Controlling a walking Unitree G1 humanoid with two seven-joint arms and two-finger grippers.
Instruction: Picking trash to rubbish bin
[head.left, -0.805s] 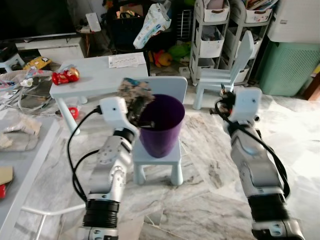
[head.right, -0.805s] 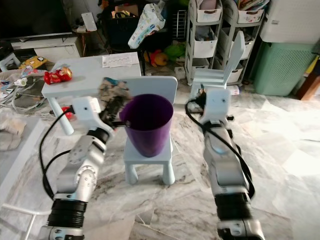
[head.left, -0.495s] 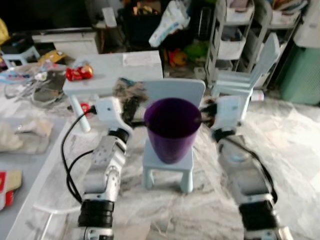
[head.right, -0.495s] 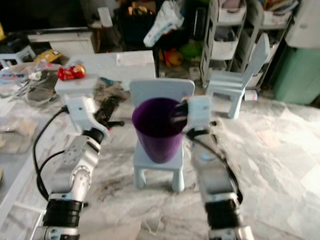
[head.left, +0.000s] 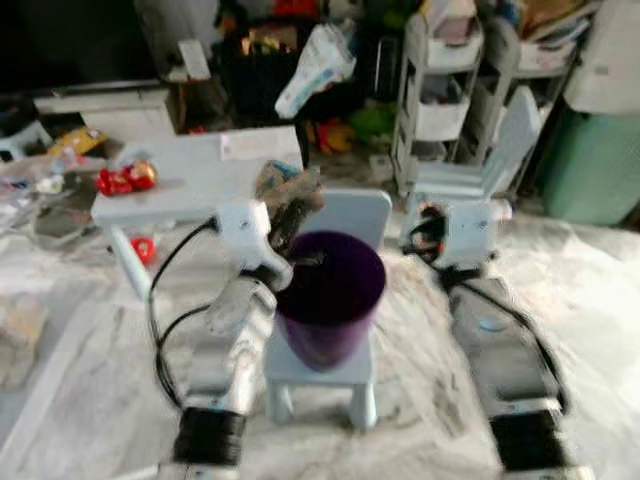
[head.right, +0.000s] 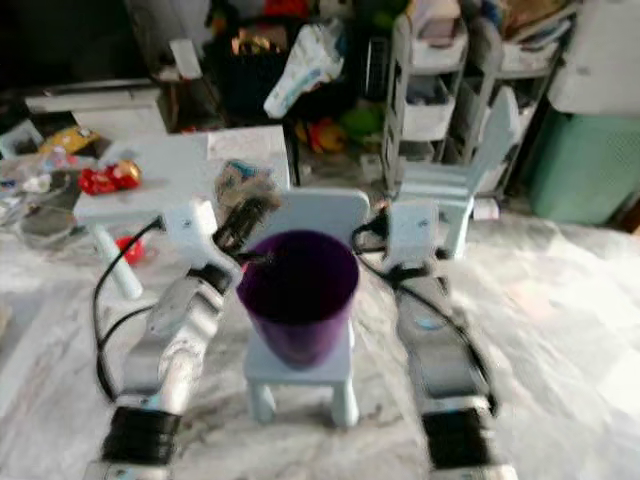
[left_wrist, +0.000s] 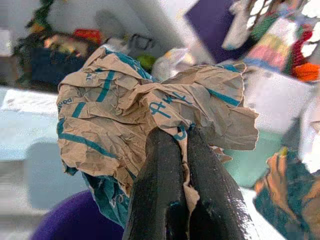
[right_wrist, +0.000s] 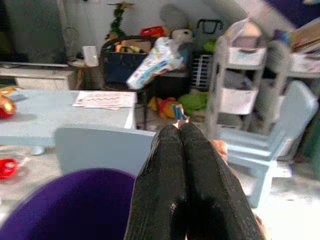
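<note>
Left hand (head.left: 292, 207) clamped on crumpled paper wrapper (left_wrist: 150, 115), hovering at far-left rim of purple bin (head.left: 330, 295) on small chair (head.left: 350, 215). Bin mouth just inboard, below. Right hand (right_wrist: 182, 165) pinched closed on small piece of wrapper, beside bin. Reckon I nudge left inward, release.

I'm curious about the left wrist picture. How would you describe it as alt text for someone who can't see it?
Two black fingers of the left gripper, pressed together, pinch a crumpled brown paper wrapper with teal print. Below it curves the rim of a purple bin, with a blurred, cluttered room behind.
</note>
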